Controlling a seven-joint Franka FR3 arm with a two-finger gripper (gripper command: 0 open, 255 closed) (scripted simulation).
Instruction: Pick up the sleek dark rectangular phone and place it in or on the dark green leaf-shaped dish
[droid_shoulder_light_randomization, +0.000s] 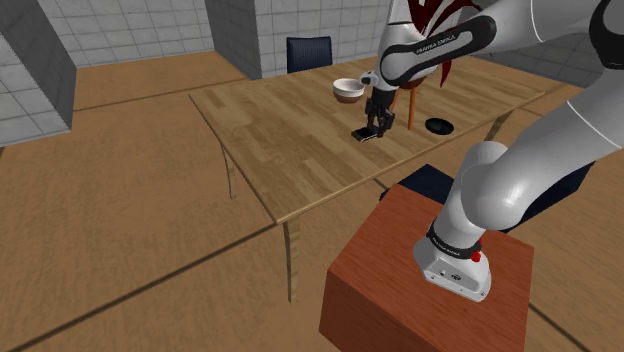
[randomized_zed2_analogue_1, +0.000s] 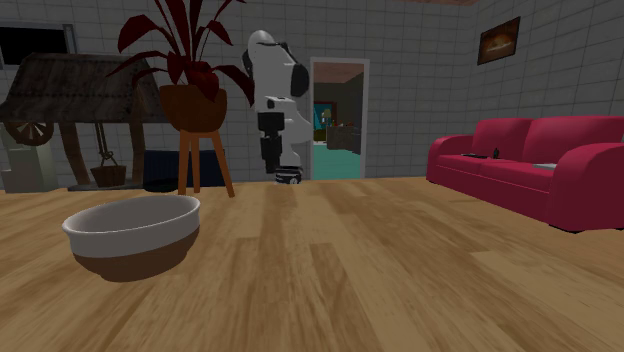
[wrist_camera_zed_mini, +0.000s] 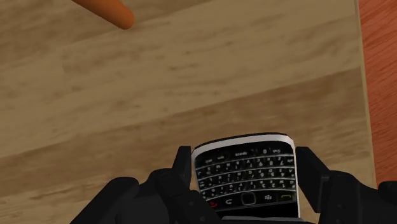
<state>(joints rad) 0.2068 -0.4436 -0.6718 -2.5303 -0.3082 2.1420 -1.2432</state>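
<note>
The claw (droid_shoulder_light_randomization: 377, 124) grips the phone (wrist_camera_zed_mini: 245, 173) by its long edges, low at the table (droid_shoulder_light_randomization: 290, 135). The dark dish (droid_shoulder_light_randomization: 438, 126) lies nearby, apart from both.

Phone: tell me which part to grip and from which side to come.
Grip the phone across its two long side edges, coming straight down from above. It is held flat and thin a little above the table, keypad up, so the narrow width likely fits best. The gripper sits this way, fingers against both sides.
</note>
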